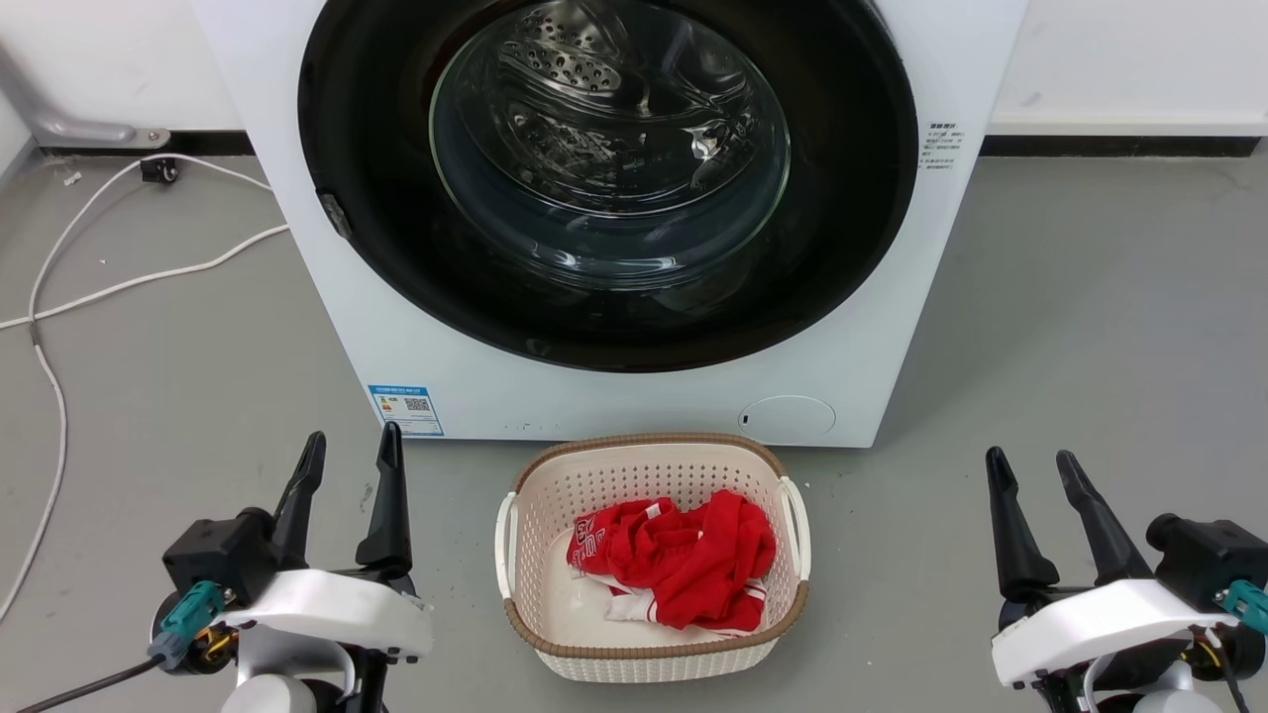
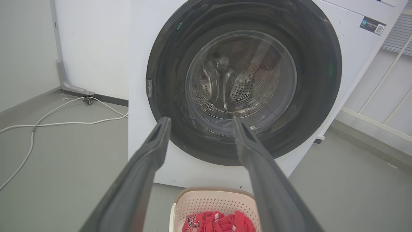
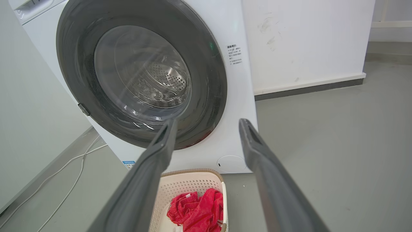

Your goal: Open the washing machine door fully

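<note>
Left claw [image 1: 354,438] and right claw [image 1: 1030,458] gape released, near; the round glossy black washing machine door [image 1: 852,198] lies shut far ahead, grey floor [image 1: 198,396] between.

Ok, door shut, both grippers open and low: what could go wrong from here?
1. The door is glossy, with a small tab on its left edge; the fingers of the left gripper might slip off.
2. The basket sits close before the machine and could get knocked during the reach.
3. The cable on the floor could catch if the robot rolls in.
</note>
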Controlling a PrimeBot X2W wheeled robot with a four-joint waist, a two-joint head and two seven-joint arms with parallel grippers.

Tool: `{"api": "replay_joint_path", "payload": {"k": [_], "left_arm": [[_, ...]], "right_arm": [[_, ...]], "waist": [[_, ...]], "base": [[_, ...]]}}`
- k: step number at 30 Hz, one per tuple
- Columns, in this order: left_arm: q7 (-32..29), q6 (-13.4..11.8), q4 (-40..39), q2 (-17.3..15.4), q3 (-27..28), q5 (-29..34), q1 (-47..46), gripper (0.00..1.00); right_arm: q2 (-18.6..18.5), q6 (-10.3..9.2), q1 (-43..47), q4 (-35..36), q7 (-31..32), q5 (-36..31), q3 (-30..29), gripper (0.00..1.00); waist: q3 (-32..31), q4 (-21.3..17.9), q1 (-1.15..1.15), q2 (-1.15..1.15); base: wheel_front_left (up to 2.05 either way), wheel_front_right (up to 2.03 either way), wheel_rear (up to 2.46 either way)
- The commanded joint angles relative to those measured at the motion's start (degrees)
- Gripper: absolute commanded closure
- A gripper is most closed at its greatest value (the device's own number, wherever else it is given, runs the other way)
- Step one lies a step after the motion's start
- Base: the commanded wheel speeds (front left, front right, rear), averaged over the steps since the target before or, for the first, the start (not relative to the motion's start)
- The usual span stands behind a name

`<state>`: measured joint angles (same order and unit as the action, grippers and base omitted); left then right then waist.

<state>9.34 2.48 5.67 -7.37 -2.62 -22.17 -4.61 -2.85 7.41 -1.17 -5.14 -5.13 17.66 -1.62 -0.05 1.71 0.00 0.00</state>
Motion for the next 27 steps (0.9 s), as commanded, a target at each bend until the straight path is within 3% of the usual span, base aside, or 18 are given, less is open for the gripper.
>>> {"api": "replay_joint_path", "payload": {"k": [1,27], "left_arm": [[0.5,-0.43,-0.65,-0.59,-0.3,1.48,-0.51,0.0],[3.75,-3.05,-1.36,-1.24,-1.98,11.42,0.49,0.0]], "right_arm": [[-0.08,0.08,-0.15,0.46,-0.65,-1.7,0.01,0.0],[-0.06,0.06,0.06,0.95,-2.28,-14.65,0.62,0.0]], "waist": [[0.01,0.03,0.0,0.0],[0.06,0.53,0.0,0.0]], "base": [[0.0,0.0,0.0],[0.0,0.0,0.0]]}}
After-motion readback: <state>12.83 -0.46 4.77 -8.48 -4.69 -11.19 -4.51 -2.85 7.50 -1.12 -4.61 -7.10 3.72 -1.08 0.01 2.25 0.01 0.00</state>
